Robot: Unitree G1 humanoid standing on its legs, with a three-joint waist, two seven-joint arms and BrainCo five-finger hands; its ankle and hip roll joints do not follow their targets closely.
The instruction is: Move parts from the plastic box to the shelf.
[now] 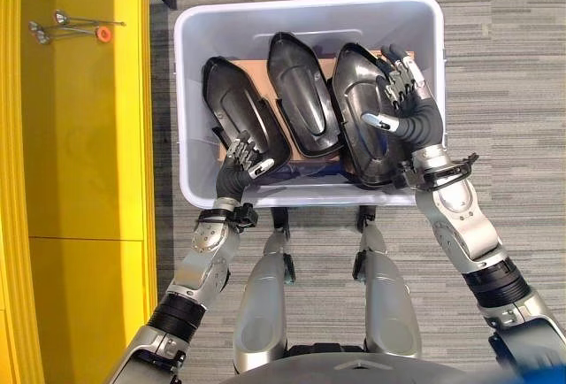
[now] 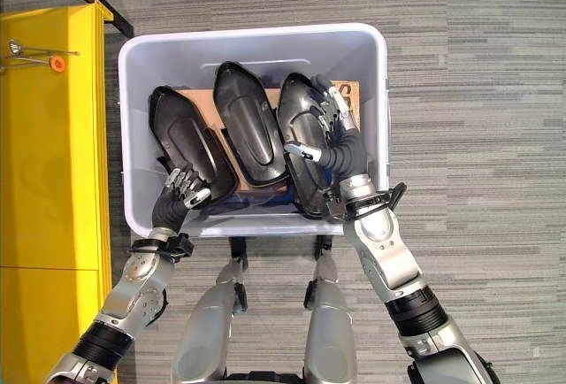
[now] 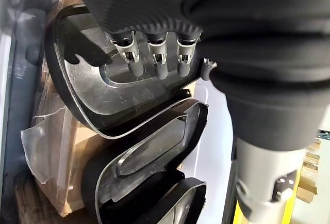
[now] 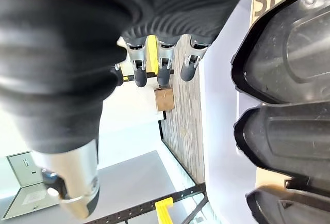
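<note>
Left eye view: a pale plastic box (image 1: 309, 14) sits on grey striped floor, centred toward twelve o'clock. Three black moulded parts stand side by side in it on brown cardboard (image 1: 256, 69). Each is long and tapered, its long axis running roughly from six to twelve o'clock, narrow end toward twelve and leaning slightly to eleven. The left part (image 1: 234, 105) is at nine o'clock in the box, the middle part (image 1: 302, 92) at the centre, the right part (image 1: 361, 101) at three o'clock. The left hand (image 1: 244, 156) hovers above the near end of the left part, fingers bent over its edge. The right hand (image 1: 400, 92) hovers above the right part, fingers spread and fairly straight, thumb hooked inward. A yellow shelf (image 1: 84, 119) stands at nine o'clock, with metal rods and an orange ring (image 1: 103, 34) on top.

Right eye view: the same layout, box wall (image 2: 380, 92) at three o'clock.

Left wrist view: the left hand's fingers (image 3: 135, 63) curl lightly down above the hollow face of the left part, without touching it.

Right wrist view: the right hand's fingers (image 4: 162, 66) hang relaxed, holding nothing, beside the parts.
</note>
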